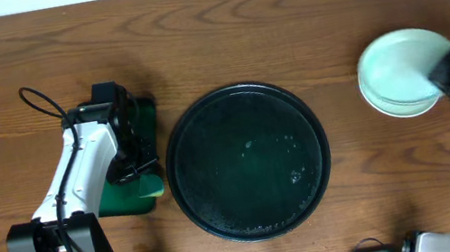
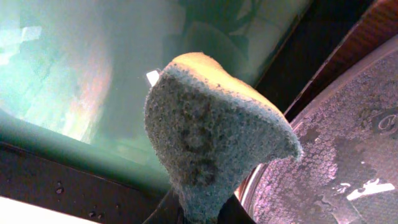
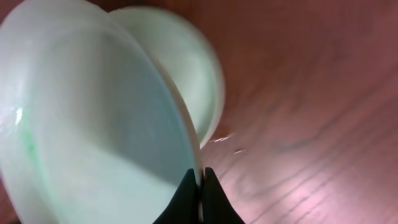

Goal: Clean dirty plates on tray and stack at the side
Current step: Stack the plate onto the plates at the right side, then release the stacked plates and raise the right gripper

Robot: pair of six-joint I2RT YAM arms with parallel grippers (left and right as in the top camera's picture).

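Note:
The black round tray (image 1: 247, 161) lies mid-table with no plates on it, only wet specks and a faint green trace. One pale mint plate sits on the wood at the right. My right gripper (image 1: 444, 76) is shut on the rim of a second plate (image 3: 93, 124), which is tilted over it; its inner wall carries a faint green smear. My left gripper (image 1: 139, 170) is shut on a yellow-backed green sponge (image 2: 211, 130) and hangs over the green tray (image 1: 127, 197), left of the black tray's rim (image 2: 348, 155).
The small rectangular green tray (image 2: 74, 74) lies just left of the black tray, under the left arm. Bare wooden table surrounds both. The plates are close to the table's right side, beside the right arm.

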